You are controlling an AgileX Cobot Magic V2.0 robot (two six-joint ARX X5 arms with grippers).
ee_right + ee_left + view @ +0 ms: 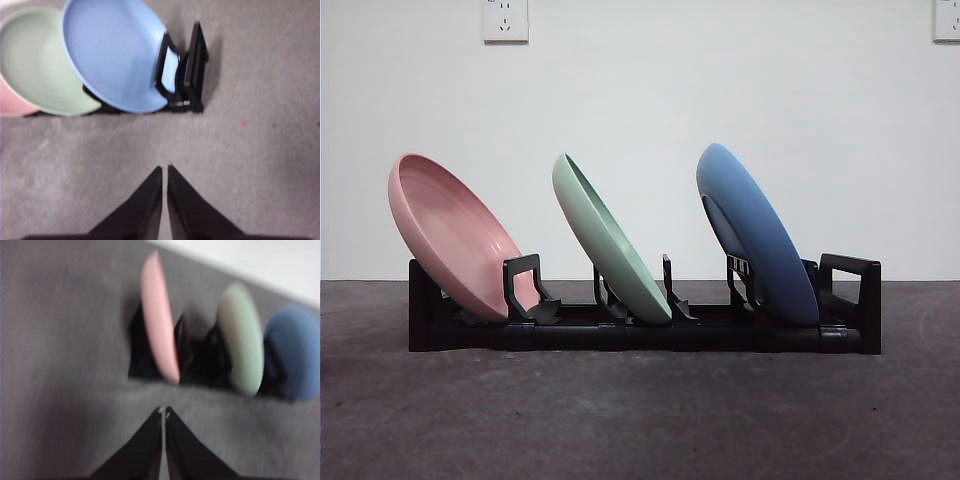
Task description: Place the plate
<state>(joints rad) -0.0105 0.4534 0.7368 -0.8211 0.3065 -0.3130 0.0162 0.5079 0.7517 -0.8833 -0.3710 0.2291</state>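
Observation:
Three plates lean in a black rack (840, 340): a pink plate (455, 240) at the left, a green plate (610, 240) in the middle, a blue plate (755, 235) at the right. The left wrist view is blurred and shows the pink plate (159, 342), the green plate (242, 337) and the blue plate (295, 357) ahead of my left gripper (164, 412), which is shut and holds nothing. My right gripper (164, 170) is shut and holds nothing too, above the table in front of the blue plate (112, 55) and the rack's end (192, 75). Neither arm shows in the front view.
The dark grey table (640, 420) runs in front of the rack. A white wall with two sockets (506, 20) stands behind it.

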